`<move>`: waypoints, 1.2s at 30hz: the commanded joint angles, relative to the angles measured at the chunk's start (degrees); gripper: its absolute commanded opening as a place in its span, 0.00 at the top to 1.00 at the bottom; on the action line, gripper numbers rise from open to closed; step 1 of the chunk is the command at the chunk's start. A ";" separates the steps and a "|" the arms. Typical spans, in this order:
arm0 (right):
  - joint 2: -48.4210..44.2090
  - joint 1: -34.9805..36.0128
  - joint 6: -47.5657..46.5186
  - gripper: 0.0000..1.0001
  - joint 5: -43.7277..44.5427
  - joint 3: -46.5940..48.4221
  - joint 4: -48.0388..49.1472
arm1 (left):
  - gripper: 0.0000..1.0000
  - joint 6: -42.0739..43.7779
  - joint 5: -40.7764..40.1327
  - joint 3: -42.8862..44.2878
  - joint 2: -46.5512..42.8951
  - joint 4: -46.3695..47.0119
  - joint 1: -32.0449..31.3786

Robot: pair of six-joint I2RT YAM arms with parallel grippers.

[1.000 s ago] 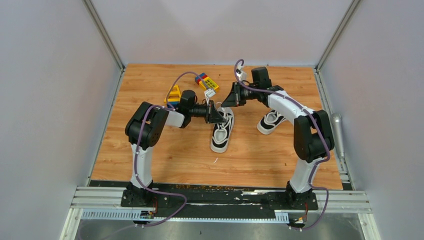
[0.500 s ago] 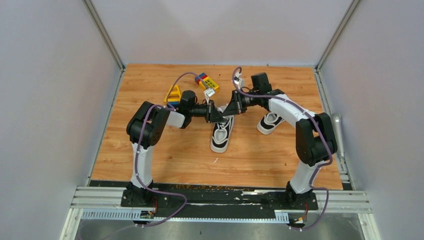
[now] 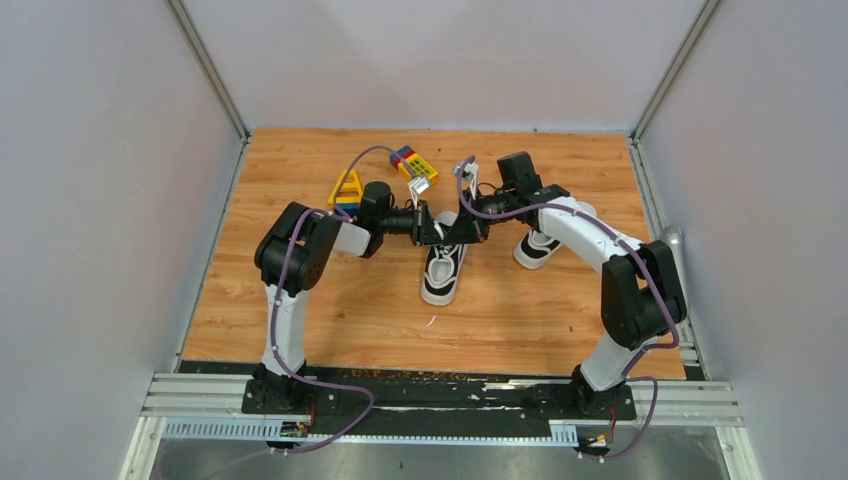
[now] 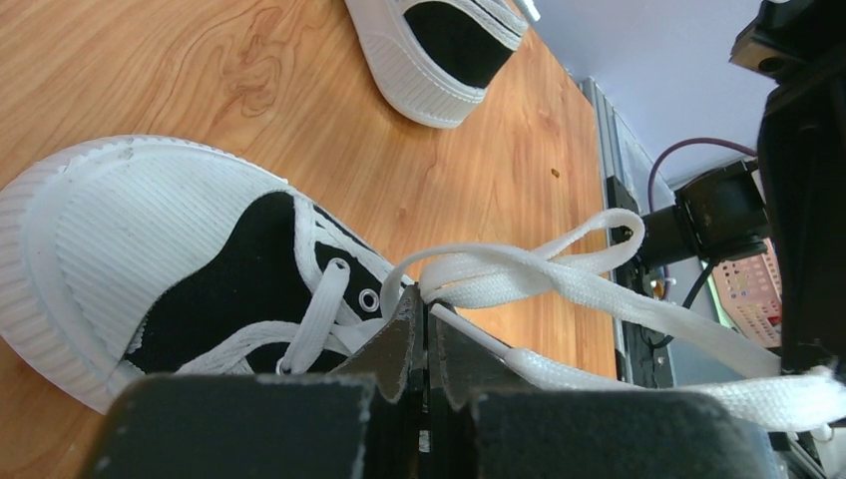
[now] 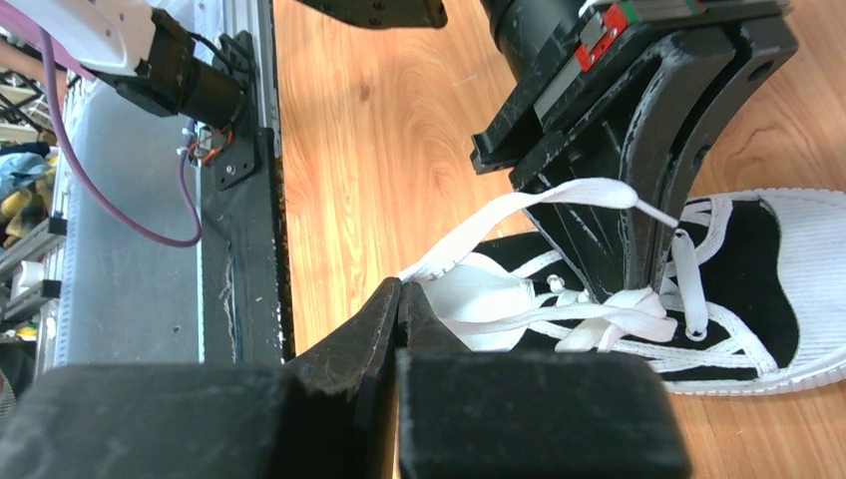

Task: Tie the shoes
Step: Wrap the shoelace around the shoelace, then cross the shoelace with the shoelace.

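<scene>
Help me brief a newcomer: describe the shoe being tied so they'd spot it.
Over the wooden tabletop, the left gripper and right gripper meet. Beneath them lies the black canvas sneaker with white toe cap; unlike its right-hand twin, its white laces are pinched by both.

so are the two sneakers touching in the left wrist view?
No: the far sneaker lies apart from the near sneaker, with bare wooden tabletop between them.
</scene>
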 commanded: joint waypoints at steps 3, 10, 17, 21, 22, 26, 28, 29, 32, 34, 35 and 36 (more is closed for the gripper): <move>0.83 0.12 -6.87 1.00 1.35 -0.80 -1.14 | 1.00 0.86 2.87 0.94 -0.58 1.16 0.18; -1.00 0.61 -10.97 1.00 4.75 -2.55 5.52 | 1.00 0.80 5.51 -0.12 -1.89 2.99 0.16; -9.93 4.37 -48.47 1.00 -0.45 -11.06 2.92 | 1.00 1.82 5.59 0.14 -1.42 2.04 0.16; -14.37 4.10 -69.63 0.96 -2.55 -17.23 -0.37 | 1.00 2.04 5.48 0.12 -1.12 1.86 0.16; -13.87 3.75 -73.38 0.87 -1.78 -17.25 -1.53 | 1.00 2.09 5.44 0.15 -1.15 1.81 0.16; -10.80 2.61 -80.88 0.69 2.54 -13.30 -8.46 | 1.00 2.44 5.36 0.09 -1.20 1.34 0.11; -11.26 1.46 -80.35 0.67 3.89 -12.04 -10.41 | 1.00 2.68 5.32 0.15 -1.29 0.93 0.15; -12.01 0.85 -80.10 0.65 4.38 -12.38 -11.02 | 1.00 2.72 5.32 0.15 -1.34 0.82 0.16; -15.11 -0.82 -76.91 0.61 6.17 -14.53 -11.26 | 1.00 2.49 5.19 0.18 -1.41 1.11 0.16; -15.24 -1.97 -65.12 0.61 6.14 -12.61 -10.84 | 1.00 2.42 5.19 0.24 -1.29 1.43 0.16; -14.40 -2.77 -56.11 0.61 5.76 -10.81 -10.47 | 1.00 2.41 5.21 0.35 -1.26 1.46 0.16; -13.05 -3.35 -47.13 0.61 5.40 -8.40 -10.32 | 1.00 2.58 5.11 0.44 -1.28 1.48 0.16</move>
